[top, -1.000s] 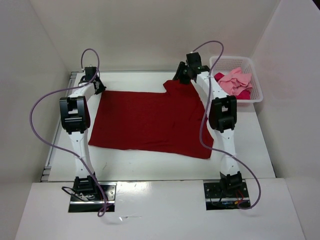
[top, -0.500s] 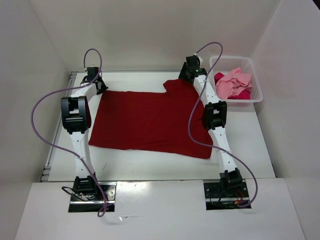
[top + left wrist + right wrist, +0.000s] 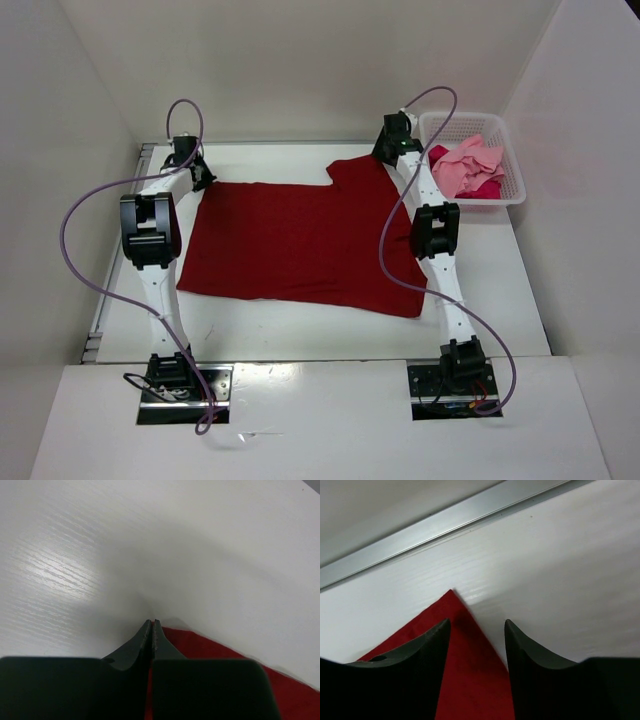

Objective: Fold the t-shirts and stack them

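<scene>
Left gripper (image 3: 152, 624) of mine is pinched tight, its two fingers pressed together at the upper-left corner of the dark red t-shirt (image 3: 300, 245). Red cloth shows just behind the tips in my left wrist view. My right gripper (image 3: 477, 621) has its jaws spread, one finger on each side of the shirt's pointed upper-right corner, not clamping it. The shirt lies spread flat across the middle of the white table (image 3: 300, 325) in the overhead view, with one flap jutting toward the upper centre. At the upper right of that frame sits a white mesh basket (image 3: 516, 196). In it the light pink t-shirt (image 3: 468, 160) lies crumpled, with the crimson-pink t-shirt (image 3: 490, 187) mostly beneath it. A metal rail (image 3: 445, 522) crosses the upper left of my right wrist view.
</scene>
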`<state>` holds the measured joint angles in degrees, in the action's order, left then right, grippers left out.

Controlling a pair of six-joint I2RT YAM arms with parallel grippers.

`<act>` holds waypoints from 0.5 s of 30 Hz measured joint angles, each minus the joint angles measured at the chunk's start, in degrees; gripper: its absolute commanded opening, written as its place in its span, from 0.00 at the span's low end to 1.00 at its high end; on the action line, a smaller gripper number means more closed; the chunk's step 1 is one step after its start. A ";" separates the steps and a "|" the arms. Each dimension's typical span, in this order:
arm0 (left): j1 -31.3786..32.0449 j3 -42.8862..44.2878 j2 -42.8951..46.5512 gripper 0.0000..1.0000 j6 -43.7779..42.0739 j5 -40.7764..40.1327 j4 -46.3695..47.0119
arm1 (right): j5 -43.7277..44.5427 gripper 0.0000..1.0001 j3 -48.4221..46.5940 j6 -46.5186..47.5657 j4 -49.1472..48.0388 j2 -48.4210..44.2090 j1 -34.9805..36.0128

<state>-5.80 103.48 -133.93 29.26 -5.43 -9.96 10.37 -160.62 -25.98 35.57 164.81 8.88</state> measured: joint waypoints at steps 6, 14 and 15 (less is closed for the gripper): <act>0.00 -0.79 0.33 0.03 0.98 0.61 0.68 | -4.24 0.48 0.00 -1.11 -1.03 0.37 -0.04; 0.00 -1.88 1.03 0.03 1.03 1.29 0.92 | -8.48 0.15 0.00 -3.23 -1.88 0.98 -0.09; 0.00 -2.03 1.07 0.03 1.03 1.31 1.01 | -8.74 0.11 -0.09 -3.63 -1.95 1.09 -0.17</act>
<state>-5.80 101.45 -132.86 30.28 -4.12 -8.95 1.63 -160.70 -29.61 33.63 165.91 8.71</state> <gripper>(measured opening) 0.036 0.172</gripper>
